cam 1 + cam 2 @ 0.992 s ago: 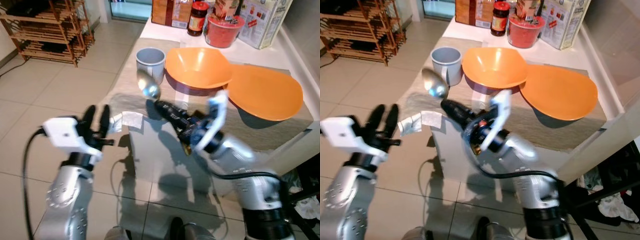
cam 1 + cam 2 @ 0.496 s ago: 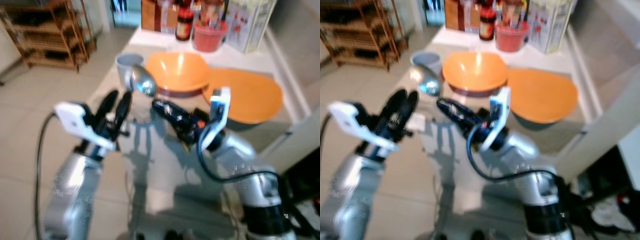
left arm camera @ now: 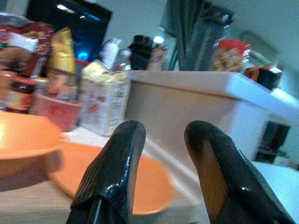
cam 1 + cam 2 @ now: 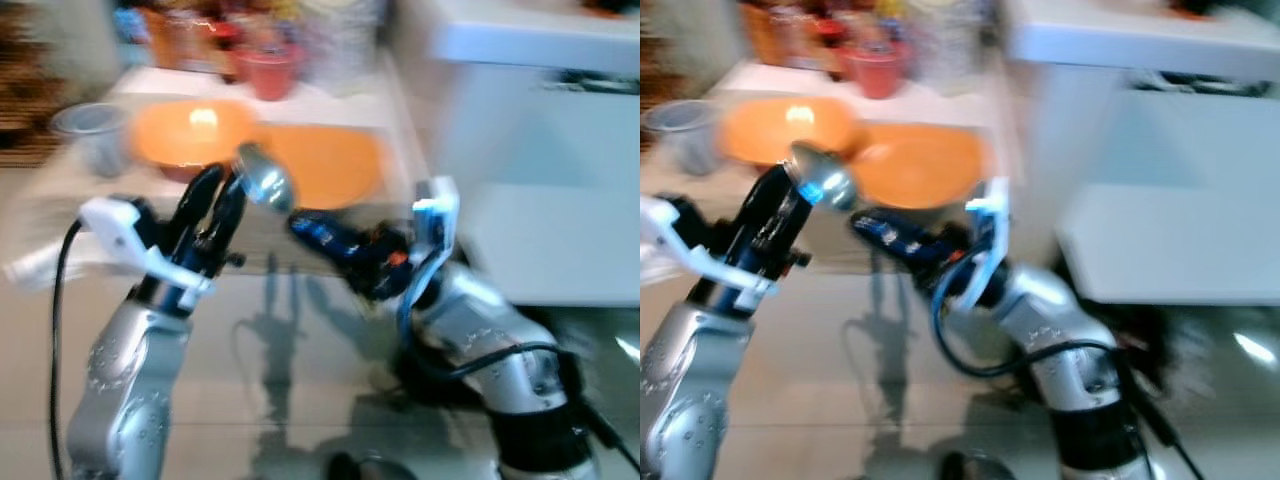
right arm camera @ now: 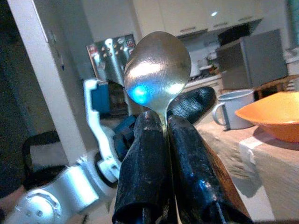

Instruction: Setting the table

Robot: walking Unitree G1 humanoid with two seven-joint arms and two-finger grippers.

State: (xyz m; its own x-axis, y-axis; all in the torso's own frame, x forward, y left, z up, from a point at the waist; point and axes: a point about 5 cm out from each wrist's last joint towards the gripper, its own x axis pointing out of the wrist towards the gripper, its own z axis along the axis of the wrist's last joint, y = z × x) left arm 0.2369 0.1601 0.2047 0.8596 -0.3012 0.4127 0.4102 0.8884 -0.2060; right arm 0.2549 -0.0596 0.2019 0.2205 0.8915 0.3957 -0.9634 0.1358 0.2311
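Observation:
My right gripper (image 4: 300, 223) is shut on the handle of a silver spoon (image 4: 262, 179), and the spoon's bowl points up and to the left. In the right wrist view the spoon (image 5: 157, 65) stands upright between the two black fingers (image 5: 145, 154). My left gripper (image 4: 222, 183) is open and raised just left of the spoon's bowl, fingers pointing up. Beyond both grippers, on the cloth-covered table (image 4: 55, 205), are an orange bowl (image 4: 190, 130), an orange plate (image 4: 322, 160) and a grey cup (image 4: 90, 135). The head views are blurred.
A red tub (image 4: 270, 70), jars and cartons (image 3: 105, 102) stand at the table's far end. A white counter (image 4: 540, 150) rises right of the table. Tiled floor (image 4: 300, 380) lies below the arms.
The camera has swung right, so the table now sits at the left. My left gripper has risen close beside the spoon's bowl. The right gripper still holds the spoon.

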